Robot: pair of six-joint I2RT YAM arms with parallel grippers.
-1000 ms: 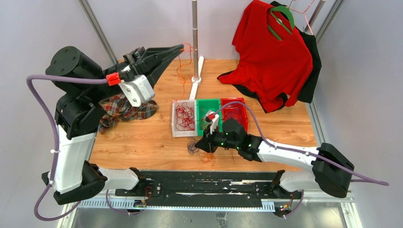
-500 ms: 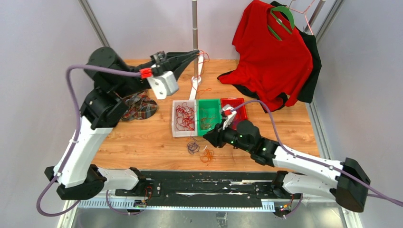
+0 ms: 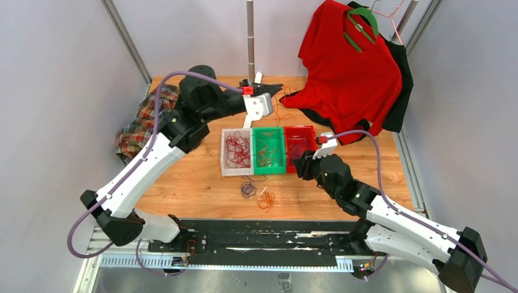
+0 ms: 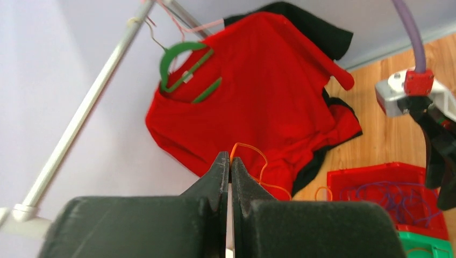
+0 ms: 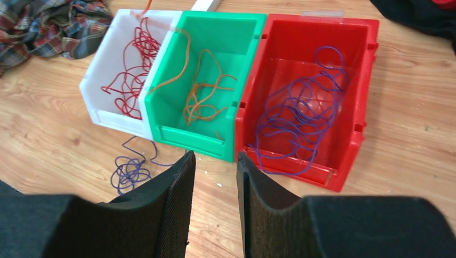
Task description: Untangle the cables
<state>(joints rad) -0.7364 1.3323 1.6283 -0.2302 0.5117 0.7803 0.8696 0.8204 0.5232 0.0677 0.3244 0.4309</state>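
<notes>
Overhead, the left hand point(image 3: 276, 90) reaches over the far middle of the wooden worktop point(image 3: 183, 177), close to the base of a metal pole point(image 3: 251, 36). Its dark, tapered fingers point(image 4: 218, 177) are pressed together, pinching a thin orange cable point(image 4: 251, 153). The cable loops up from the tips and dangles in front of a soft red shirt point(image 4: 258, 91) on a green hanger point(image 4: 185, 67).

Three open-fronted plastic bins stand touching in a row at mid-worktop. The white bin point(image 5: 107, 115) on the left holds wiry red cables point(image 5: 132, 75). The green bin point(image 5: 188, 137) in the middle holds curling orange-brown cables point(image 5: 201, 99). The red bin point(image 5: 360, 107) on the right holds a loose nest of purple cables point(image 5: 293, 115).

The right hand point(image 5: 215, 156) hovers just on the near side of the green and red bins. Its flat, foam-faced fingers point(image 5: 177, 199) are spread apart with only bare wood between them.

A small purple tangle point(image 5: 129, 172) lies loose on the worktop, near the white and green bins. An orange tangle point(image 3: 266, 200) lies just beside it, nearer the arms. A crumpled plaid cloth point(image 3: 137, 125) hangs over the far left edge.
</notes>
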